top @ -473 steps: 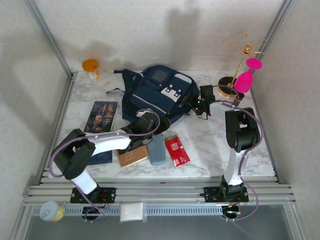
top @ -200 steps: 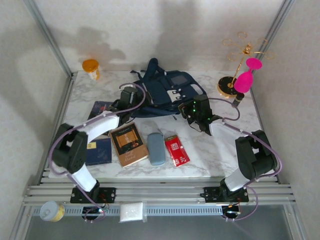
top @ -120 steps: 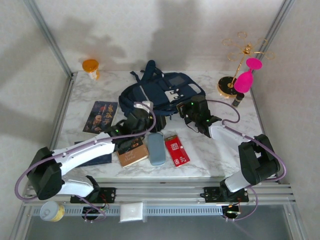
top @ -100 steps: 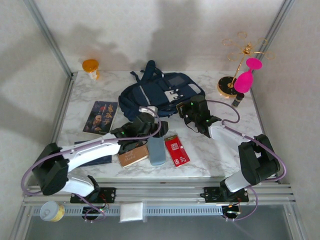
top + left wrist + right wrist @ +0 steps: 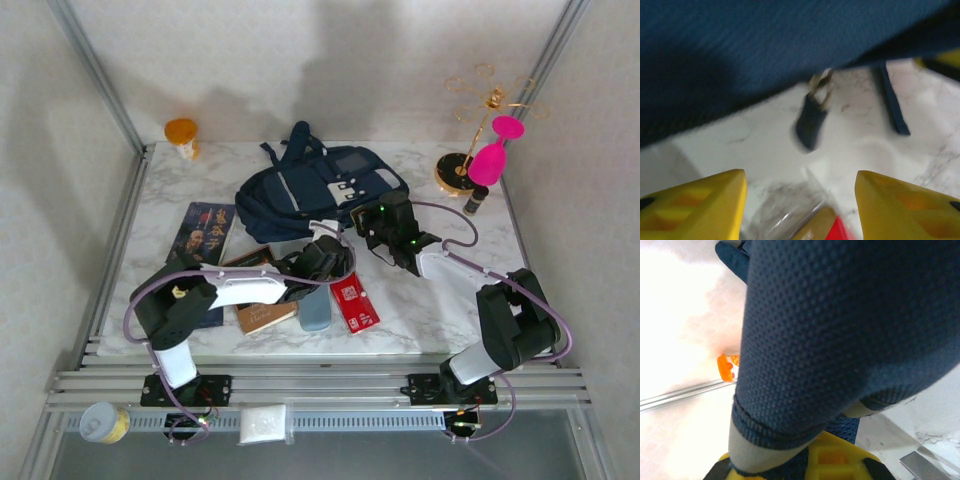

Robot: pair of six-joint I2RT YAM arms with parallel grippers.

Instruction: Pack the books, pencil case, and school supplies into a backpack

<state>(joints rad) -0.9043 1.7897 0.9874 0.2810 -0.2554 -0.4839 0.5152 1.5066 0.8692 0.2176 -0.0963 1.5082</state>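
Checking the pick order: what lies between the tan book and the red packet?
The grey-blue pencil case lies between the tan book and the red packet, close beside both, as the top external view shows.

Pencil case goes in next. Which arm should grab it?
Left. The left gripper sits near the far end of the pencil case, jaws apart and empty. The right gripper is shut on the backpack fabric, apparently holding it, so it is probably best left there.
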